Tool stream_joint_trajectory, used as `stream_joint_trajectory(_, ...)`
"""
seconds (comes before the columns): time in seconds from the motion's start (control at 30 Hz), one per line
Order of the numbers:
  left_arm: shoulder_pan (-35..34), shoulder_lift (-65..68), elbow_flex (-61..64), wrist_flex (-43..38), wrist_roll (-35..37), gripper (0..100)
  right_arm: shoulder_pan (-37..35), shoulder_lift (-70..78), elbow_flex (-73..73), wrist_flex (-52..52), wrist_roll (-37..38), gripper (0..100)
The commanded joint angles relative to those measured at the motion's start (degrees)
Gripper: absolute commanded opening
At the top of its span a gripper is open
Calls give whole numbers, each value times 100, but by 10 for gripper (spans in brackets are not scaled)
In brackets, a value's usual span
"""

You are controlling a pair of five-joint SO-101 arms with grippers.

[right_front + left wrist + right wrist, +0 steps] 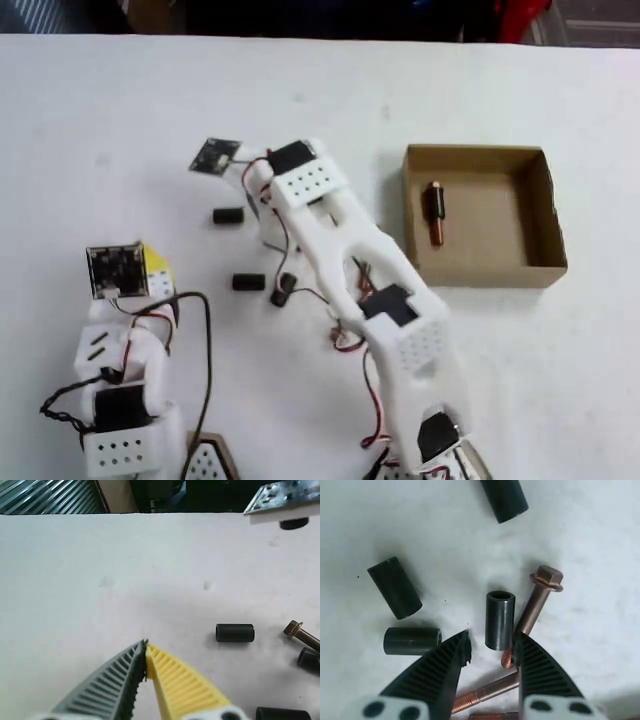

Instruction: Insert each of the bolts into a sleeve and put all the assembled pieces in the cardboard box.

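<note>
Since the coming grasp turns on how the sleeve lies to the fingers, start wide: the table carries the cardboard box at 3 o'clock from its middle, and one assembled piece lies inside, its long axis running 12 to 6. Loose sleeves lie well apart from the box, at its 9 o'clock, by the arm that stretches in from the 5 o'clock edge toward 11; its wrist view marks it as the right arm. The right gripper hangs low over that cluster, fingers parted narrowly and gripping nothing. One sleeve lies just ahead of the gap, its long axis in line with the fingers, so they would close across its width. A bolt lies just beside it, nearly parallel, threaded tip next to one finger, head at the far end; I judge a squeeze here could catch both. A second bolt lies under the gripper. The left gripper, at the table's 9 o'clock, has its fingers pressed together on nothing and is the farther one
</note>
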Motion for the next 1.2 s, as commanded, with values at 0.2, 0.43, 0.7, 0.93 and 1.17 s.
stream_joint_trajectory(0.2, -31, -31, -9, 18, 26, 23, 22, 497, -765, 330, 79, 120)
stream_joint_trajectory(0.43, -31, -31, -9, 18, 26, 23, -13, 514, -747, 549, 79, 120)
stream_joint_trajectory(0.7, -31, -31, -9, 26, 26, 23, -101, 778, -800, 418, 79, 122)
stream_joint_trajectory(0.93, -31, -31, -9, 26, 26, 23, -101, 901, -800, 382, 79, 122)
stream_joint_trajectory(1.17, -31, -31, -9, 26, 26, 23, -110, 927, -800, 180, 62, 122)
